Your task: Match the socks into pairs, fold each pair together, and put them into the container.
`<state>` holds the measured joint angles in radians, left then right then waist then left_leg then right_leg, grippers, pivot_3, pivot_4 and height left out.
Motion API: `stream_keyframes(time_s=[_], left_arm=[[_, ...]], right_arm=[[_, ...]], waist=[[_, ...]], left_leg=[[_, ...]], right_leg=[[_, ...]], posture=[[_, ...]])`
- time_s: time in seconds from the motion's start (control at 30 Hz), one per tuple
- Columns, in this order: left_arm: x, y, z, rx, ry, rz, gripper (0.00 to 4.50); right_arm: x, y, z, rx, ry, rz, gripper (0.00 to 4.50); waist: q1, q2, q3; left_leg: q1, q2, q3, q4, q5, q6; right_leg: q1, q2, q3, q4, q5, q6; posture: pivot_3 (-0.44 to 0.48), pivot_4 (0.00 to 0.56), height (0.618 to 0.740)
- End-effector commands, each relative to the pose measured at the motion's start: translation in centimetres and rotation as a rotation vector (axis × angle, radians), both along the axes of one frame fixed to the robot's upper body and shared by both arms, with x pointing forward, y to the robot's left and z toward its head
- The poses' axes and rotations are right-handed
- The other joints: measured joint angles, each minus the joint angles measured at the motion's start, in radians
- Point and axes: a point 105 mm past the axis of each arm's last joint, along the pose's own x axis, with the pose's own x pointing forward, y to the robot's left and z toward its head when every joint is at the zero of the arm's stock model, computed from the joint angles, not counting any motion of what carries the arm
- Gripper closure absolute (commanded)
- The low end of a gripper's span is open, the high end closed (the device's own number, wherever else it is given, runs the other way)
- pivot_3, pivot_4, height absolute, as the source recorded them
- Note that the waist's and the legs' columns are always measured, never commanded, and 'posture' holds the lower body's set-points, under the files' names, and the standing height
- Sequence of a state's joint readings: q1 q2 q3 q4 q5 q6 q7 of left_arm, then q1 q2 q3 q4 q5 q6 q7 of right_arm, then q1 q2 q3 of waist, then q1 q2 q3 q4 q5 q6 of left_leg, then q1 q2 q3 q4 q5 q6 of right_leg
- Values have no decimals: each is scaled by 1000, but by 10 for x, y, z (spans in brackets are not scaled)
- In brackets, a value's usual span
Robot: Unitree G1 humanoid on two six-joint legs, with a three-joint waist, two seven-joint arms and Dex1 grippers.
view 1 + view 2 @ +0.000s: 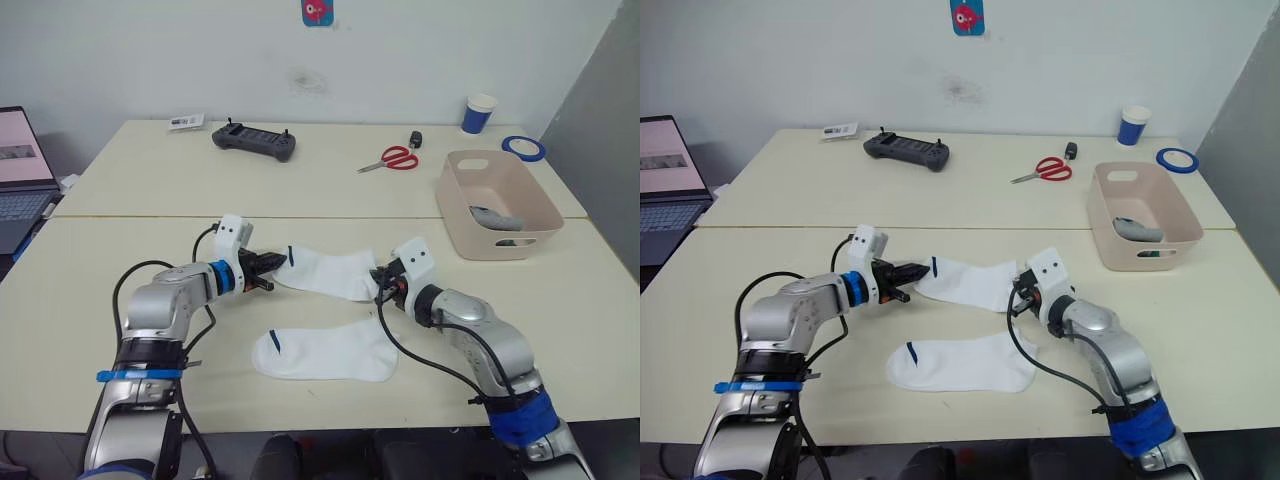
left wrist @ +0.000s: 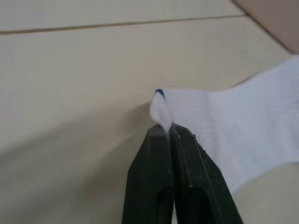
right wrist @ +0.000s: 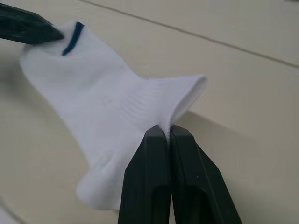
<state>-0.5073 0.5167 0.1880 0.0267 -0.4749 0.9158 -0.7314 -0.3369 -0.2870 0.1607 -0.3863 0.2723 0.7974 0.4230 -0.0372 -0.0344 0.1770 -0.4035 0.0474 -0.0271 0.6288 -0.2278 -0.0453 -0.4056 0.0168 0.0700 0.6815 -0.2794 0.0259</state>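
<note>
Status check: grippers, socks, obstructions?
Left gripper and right gripper shut on upper white sock. Second white sock flat below. Pink plastic tub unobstructed.

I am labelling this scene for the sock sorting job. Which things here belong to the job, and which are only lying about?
For the job:
- held white sock, left gripper and right gripper shut on its ends
- second white sock, flat on the table
- pink tub with a grey sock inside

Lying about:
- scissors
- blue cup
- blue tape roll
- black controller
- laptop
</note>
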Motion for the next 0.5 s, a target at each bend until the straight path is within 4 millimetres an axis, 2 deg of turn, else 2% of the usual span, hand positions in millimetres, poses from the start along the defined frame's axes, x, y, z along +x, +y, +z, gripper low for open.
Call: stream_keyframes(time_s=[0.03, 0.17, 0.3, 0.5], left_arm=[[-28, 6, 33, -47, -49, -23, 4500], [-67, 10, 33, -157, 43, -40, 4500], [-103, 8, 8, -189, 171, -48, 4500], [-127, -5, -32, -184, 260, 13, 4500]], right_arm=[[-24, -2, 30, 70, -47, 102, 4451], [-48, -9, 38, 121, 18, 178, 4451], [-66, -15, 29, 127, 131, 234, 4451], [-73, -22, 2, 35, 221, 224, 4451]], waist=[[-3, 0, 0], [-5, 0, 0], [-7, 0, 0], [-8, 0, 0]], left_leg=[[0, 0, 0, 0, 0, 0], [1, 0, 0, 0, 0, 0], [2, 0, 0, 0, 0, 0], [3, -1, 1, 1, 0, 0]], right_leg=[[0, 0, 0, 0, 0, 0], [1, 0, 0, 0, 0, 0], [2, 0, 1, 0, 0, 0], [2, -1, 2, 0, 0, -1]], posture=[[0, 150, 740], [0, 150, 740], [0, 150, 740], [0, 150, 740]])
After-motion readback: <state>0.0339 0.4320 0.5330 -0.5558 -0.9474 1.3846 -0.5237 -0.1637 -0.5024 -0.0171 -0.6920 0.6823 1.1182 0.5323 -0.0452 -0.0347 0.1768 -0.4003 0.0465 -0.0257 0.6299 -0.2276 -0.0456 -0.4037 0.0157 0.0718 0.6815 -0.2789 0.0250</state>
